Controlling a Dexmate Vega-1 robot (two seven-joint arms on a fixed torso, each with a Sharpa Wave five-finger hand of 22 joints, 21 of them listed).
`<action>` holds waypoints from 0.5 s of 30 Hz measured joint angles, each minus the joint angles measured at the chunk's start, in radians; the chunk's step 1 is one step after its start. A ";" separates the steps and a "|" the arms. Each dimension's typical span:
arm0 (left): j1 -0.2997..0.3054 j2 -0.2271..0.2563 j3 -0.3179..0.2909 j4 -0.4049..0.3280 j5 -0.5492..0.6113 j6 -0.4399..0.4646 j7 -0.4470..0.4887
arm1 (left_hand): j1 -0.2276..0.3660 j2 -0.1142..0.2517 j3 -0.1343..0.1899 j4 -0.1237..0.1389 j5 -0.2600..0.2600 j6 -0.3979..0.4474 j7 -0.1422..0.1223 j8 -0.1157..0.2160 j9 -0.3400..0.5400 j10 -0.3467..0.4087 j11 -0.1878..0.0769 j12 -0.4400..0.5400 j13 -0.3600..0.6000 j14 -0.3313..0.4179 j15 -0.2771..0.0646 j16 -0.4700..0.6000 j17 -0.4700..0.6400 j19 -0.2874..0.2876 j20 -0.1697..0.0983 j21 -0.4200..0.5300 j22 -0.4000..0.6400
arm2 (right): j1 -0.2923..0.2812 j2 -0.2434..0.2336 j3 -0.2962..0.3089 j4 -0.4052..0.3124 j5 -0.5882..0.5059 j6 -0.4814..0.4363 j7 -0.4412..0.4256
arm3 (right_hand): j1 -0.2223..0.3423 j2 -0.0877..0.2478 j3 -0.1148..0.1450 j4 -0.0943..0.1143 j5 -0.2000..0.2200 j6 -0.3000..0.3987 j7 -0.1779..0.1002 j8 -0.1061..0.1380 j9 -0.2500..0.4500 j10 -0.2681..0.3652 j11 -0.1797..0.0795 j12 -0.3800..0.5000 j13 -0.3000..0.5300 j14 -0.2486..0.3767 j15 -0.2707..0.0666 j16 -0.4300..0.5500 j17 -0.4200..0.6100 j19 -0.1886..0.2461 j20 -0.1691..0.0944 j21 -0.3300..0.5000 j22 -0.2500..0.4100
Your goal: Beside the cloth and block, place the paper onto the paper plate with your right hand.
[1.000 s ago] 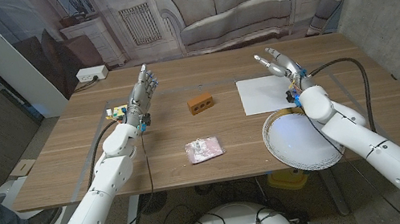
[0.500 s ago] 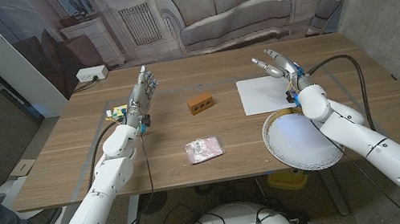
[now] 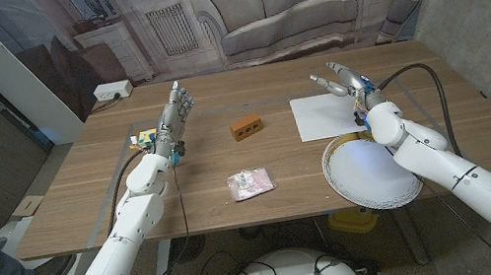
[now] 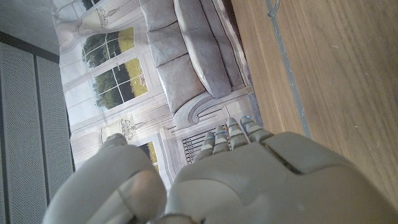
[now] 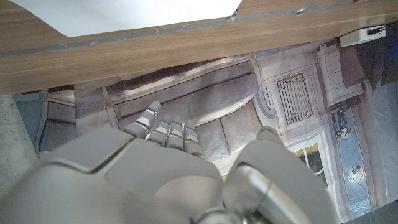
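Paper (image 3: 325, 114) lies flat on the table (image 3: 86, 199) in the right half of the head frame, above the paper plate (image 3: 369, 171), which sits at the table's near edge in the lower right and just overlaps the sheet's lower edge. The right robot hand (image 3: 340, 81) hovers at the sheet's upper right corner, fingers spread apart and holding nothing; it does not touch the sheet. Left of the sheet, near the frame's middle, stands the block (image 3: 245, 128), and below it, toward the lower middle, lies the pink cloth (image 3: 250, 184). The left robot hand (image 3: 174, 116) is held level, pointing forward, in the upper left part of the table, fingers extended and apart, nothing in it, with small colourful objects (image 3: 141, 138) just beside its wrist.

The right wrist view shows what the head view does not: the back of the right robot hand (image 5: 155, 168) with fingers stretched toward the sofa backdrop, and an edge of the paper (image 5: 124, 12) at the frame's top. The left wrist view gives the back of the left robot hand (image 4: 249, 180) mostly against the backdrop, with bare table (image 4: 329, 74) wood at the right.
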 measured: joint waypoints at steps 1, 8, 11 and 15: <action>0.000 0.000 0.001 -0.001 0.000 0.000 0.001 | 0.000 0.000 -0.004 0.002 0.000 0.000 0.000 0.000 0.000 0.000 0.000 0.000 0.000 0.000 0.000 0.000 0.000 0.000 0.000 0.000 0.000 | 0.000 -0.003 -0.001 -0.003 -0.005 -0.007 0.002 | 0.000 0.000 0.000 0.000 0.000 0.000 0.000 0.000 0.000 0.000 0.000 0.000 0.000 0.000 0.000 0.000 0.000 0.000 0.000 0.000 0.000; 0.000 -0.001 0.007 -0.006 0.001 0.000 0.004 | 0.000 0.000 -0.006 0.003 0.000 0.006 -0.006 0.000 0.000 0.000 0.000 0.000 0.001 0.000 0.000 -0.003 0.000 0.000 0.000 0.000 0.000 | 0.000 -0.016 -0.008 -0.011 -0.023 -0.031 0.010 | 0.000 0.000 0.000 0.000 0.000 -0.004 -0.004 0.000 0.000 0.000 0.000 0.000 0.000 0.000 0.000 0.000 0.000 0.000 0.000 0.000 0.000; 0.001 -0.002 0.009 -0.009 0.002 0.000 0.008 | 0.004 0.004 -0.005 0.003 0.000 0.006 -0.006 0.000 0.000 0.003 -0.008 0.000 0.002 0.000 0.000 -0.005 0.000 0.000 0.000 0.000 0.000 | -0.001 -0.022 -0.010 -0.013 -0.032 -0.041 0.013 | 0.000 0.000 0.000 0.000 0.000 -0.004 -0.004 0.000 0.000 -0.008 0.000 0.000 0.000 0.000 0.000 0.000 0.000 0.000 0.000 -0.007 0.000; 0.002 -0.002 0.011 -0.014 0.002 0.002 0.013 | 0.004 0.004 -0.005 0.003 0.000 0.009 -0.009 0.000 0.000 0.002 -0.013 -0.006 0.002 -0.004 -0.004 -0.005 0.000 0.000 0.000 0.000 0.000 | -0.001 -0.030 -0.017 -0.014 -0.045 -0.049 0.017 | 0.000 0.000 0.000 0.000 0.000 -0.004 -0.004 0.000 0.000 -0.007 0.000 0.000 0.000 0.000 0.000 0.000 0.000 0.000 0.000 -0.007 0.000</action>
